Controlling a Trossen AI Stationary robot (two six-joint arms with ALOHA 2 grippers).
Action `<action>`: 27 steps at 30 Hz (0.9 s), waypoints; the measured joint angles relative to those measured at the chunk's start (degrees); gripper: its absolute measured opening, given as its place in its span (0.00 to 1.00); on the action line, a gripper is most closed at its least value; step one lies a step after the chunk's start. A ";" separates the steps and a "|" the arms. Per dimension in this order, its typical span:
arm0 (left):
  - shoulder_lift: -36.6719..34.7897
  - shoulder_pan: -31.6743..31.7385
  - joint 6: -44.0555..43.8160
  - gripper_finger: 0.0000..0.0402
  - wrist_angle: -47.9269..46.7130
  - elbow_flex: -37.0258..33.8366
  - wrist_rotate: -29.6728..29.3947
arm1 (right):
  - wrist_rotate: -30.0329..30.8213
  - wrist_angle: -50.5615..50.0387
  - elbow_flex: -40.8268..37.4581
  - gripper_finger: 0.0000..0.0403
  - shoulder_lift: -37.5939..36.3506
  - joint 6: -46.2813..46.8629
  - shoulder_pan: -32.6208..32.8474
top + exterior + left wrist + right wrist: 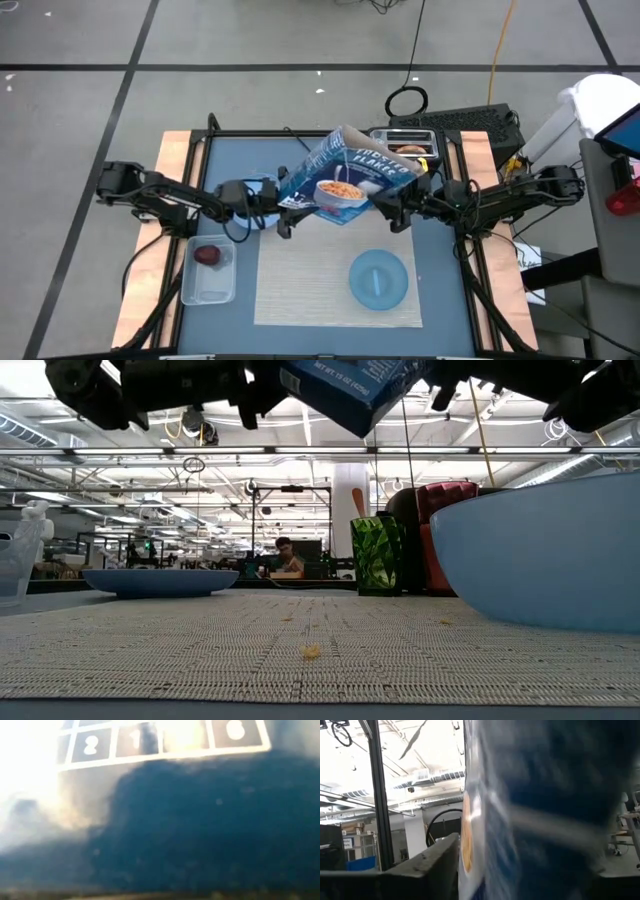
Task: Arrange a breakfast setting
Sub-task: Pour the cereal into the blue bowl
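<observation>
The high view showed my left hand (283,205) and right hand (388,212) gripping the tilted cereal box (345,177) endwise, behind and left of the light-blue bowl (378,279) on the placemat (300,285).

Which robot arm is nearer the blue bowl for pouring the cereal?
Right, probably. The light-blue round bowl sits on the beige woven placemat's right side, near the right gripper; the left gripper also holds the blue cereal box.

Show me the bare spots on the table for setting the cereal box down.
The placemat is bare from its left edge to the bowl. Bare blue tabletop lies left of the toaster. The left edge is crowded by the tub with the fruit. Both grippers hold the cereal box aloft mid-table.
</observation>
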 joint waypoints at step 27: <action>-13.48 -2.60 -2.90 0.69 -14.88 0.00 5.88 | 0.16 -41.19 0.01 0.75 -23.38 -0.20 -0.01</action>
